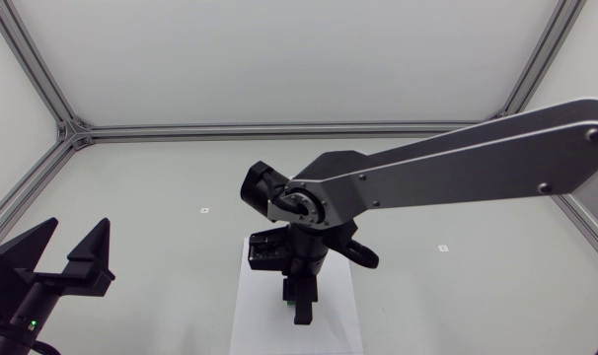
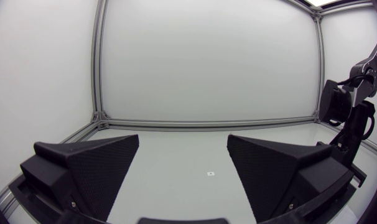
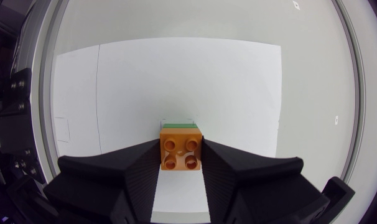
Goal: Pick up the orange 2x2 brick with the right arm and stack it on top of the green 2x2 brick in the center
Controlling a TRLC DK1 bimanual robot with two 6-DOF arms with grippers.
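- Black wedge fingers of the right gripper (image 3: 181, 151) clamp the orange 2x2 brick (image 3: 181, 147) from both sides, studs facing the camera.
- Just under it, the green 2x2 brick (image 3: 180, 125) shows as a thin edge; whether the two touch is unclear.
- Beneath both lies a white sheet (image 3: 176, 74) at mid-table.
- Well apart, the left gripper (image 2: 183, 143) is spread wide, holding nothing.

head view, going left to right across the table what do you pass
left arm's matte black wedge-fingered gripper → small white square marker → right arm's matte black gripper, over the white paper sheet → second small white square marker
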